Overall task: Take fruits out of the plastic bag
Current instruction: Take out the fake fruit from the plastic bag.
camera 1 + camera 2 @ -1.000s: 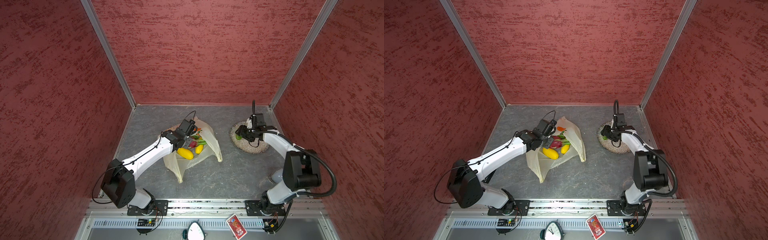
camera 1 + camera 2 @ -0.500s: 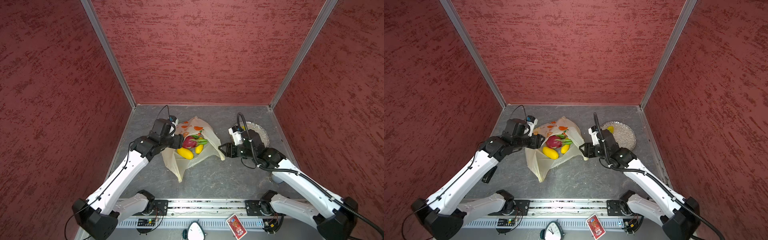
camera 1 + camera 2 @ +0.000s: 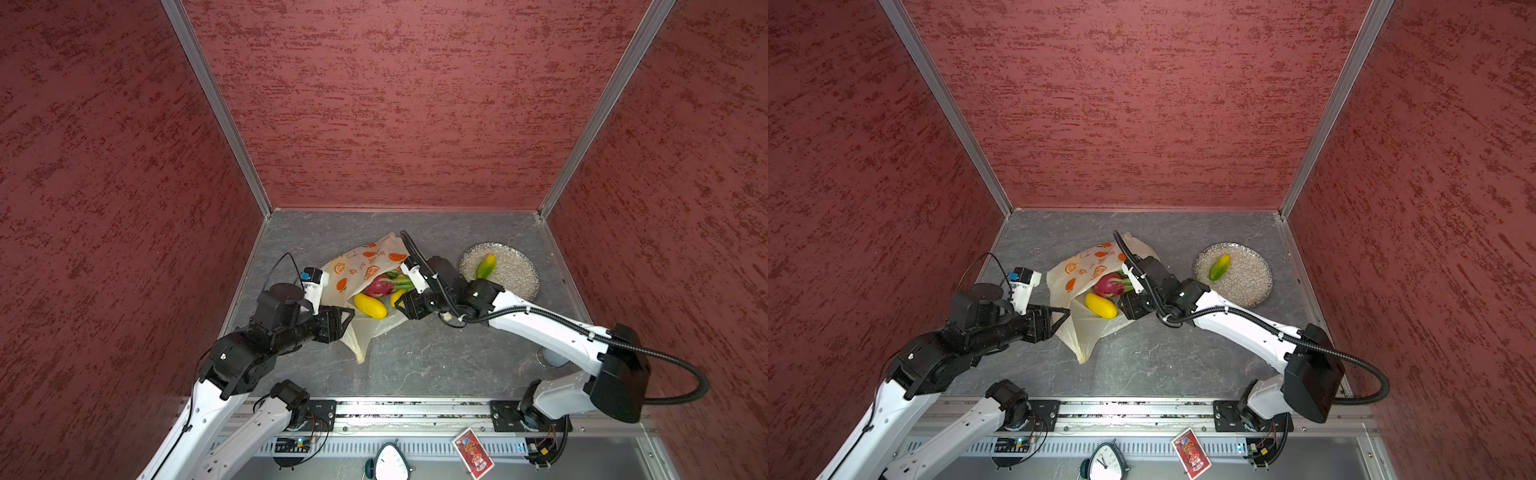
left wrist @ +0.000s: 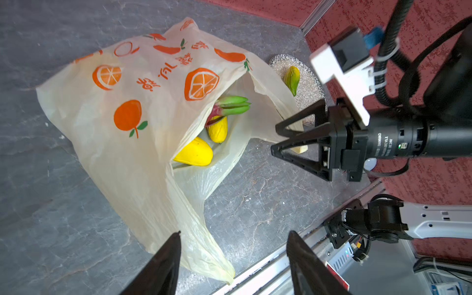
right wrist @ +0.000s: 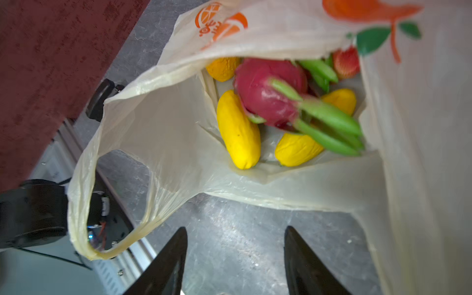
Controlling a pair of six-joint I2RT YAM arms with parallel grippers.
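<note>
At the mouth of the plastic bag (image 4: 122, 107) we have both sets of jaws spread wide and empty. Our right gripper (image 5: 235, 228) hovers well above the table (image 3: 415, 365), facing the opening. Our left gripper (image 4: 233, 233) hangs well above the bag's near handle end, clear of the film. We judge the bag thin, limp and light: it will crumple and slide rather than stay put, so the handle loop (image 5: 84, 204) or the mouth's rim is where to pinch it. It lies on its side, gaping. Nearest the opening sits a long yellow mango (image 5: 238, 130), smooth and apt to slip, best taken across its narrow middle. A pink dragon fruit (image 5: 268, 94) rests on it and on a second mango (image 5: 296, 150); it is bulky, so we would span its body, not its green tips. Deeper lie an orange (image 5: 223, 69), a red berry bunch (image 5: 347, 62) that looks delicate, and another yellow fruit (image 5: 341, 99). Well apart, the grey plate (image 3: 515, 286) holds one green-yellow mango (image 3: 485, 266).
</note>
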